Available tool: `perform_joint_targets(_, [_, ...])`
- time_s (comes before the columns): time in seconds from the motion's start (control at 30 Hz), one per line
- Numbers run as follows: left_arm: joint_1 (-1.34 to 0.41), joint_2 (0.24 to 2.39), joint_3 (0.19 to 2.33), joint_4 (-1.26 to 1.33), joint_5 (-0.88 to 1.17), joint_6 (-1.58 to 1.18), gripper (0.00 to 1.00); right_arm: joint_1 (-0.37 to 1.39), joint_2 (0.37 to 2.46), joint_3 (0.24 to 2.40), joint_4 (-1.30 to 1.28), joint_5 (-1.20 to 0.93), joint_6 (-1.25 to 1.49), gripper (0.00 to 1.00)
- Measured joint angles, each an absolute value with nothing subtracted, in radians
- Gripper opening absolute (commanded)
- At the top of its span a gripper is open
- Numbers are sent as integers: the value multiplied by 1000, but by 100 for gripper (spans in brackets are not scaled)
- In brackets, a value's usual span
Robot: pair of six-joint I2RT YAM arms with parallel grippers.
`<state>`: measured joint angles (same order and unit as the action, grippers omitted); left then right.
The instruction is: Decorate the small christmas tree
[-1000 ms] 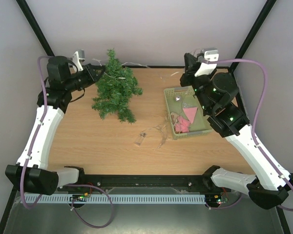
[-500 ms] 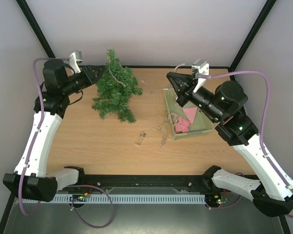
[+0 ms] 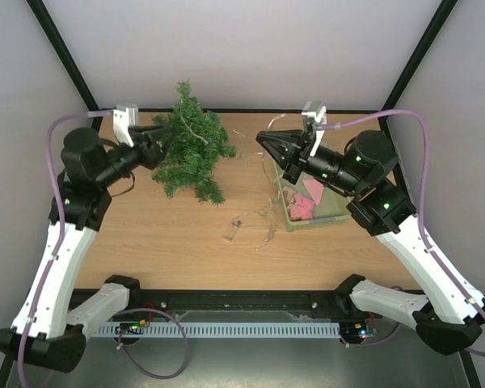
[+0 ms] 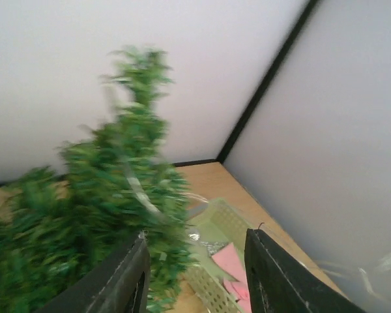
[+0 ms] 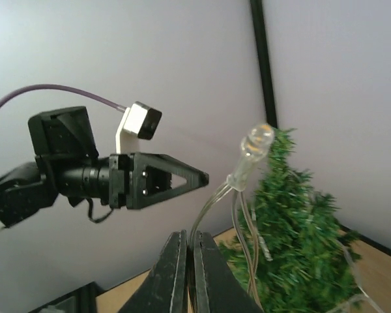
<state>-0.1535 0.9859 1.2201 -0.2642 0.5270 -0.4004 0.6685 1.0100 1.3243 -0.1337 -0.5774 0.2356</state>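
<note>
Wood-grain table (image 3: pixel 145 234), pale walls (image 3: pixel 250 48), 2 black corner posts (image 3: pixel 61 48). Small christmas tree (image 3: pixel 192 149) upright on table. Pale green basket (image 3: pixel 337 212) well right of tree. Left gripper (image 3: pixel 163 139) at tree's left, spread. Right gripper (image 5: pixel 190 238) right of tree, pinching light string (image 5: pixel 244 163).

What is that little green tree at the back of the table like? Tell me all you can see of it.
The small christmas tree is an artificial cone of dark green bristly needle branches, narrowing to a tufted tip. It stands upright at the back left of the wooden table. A thin pale wire lies across its upper branches. The left gripper, jaws apart, is at its left side; contact cannot be told.
</note>
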Motion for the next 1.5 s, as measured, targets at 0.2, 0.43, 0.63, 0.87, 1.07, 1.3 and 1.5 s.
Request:
perform_joint_targets(0.2, [-306,848,1092,-88,588,-253,47,669,1037,1322,-47,-709,344,2])
perform_joint_targets(0.43, [-535,877,1081,-44,620,3,51,669,1062,1319,6,-768,413,2])
perform_joint_targets(0.63, [-580,968,1081,-47,574,159,50,669,1064,1314,15,-796,439,2])
perform_joint_targets(0.87, [-584,1014,1090,-52,565,279,50,669,1066,1309,24,-819,447,2])
perform_joint_targets(1.07, [-586,1045,1108,-75,582,332,43,669,1082,1305,64,-842,465,2])
perform_joint_targets(1.3, [-602,1057,1110,-70,597,371,7,669,1100,1278,101,-863,487,2])
perform_joint_targets(1.5, [-612,1035,1091,-31,590,347,2,669,1108,1278,88,-849,468,16])
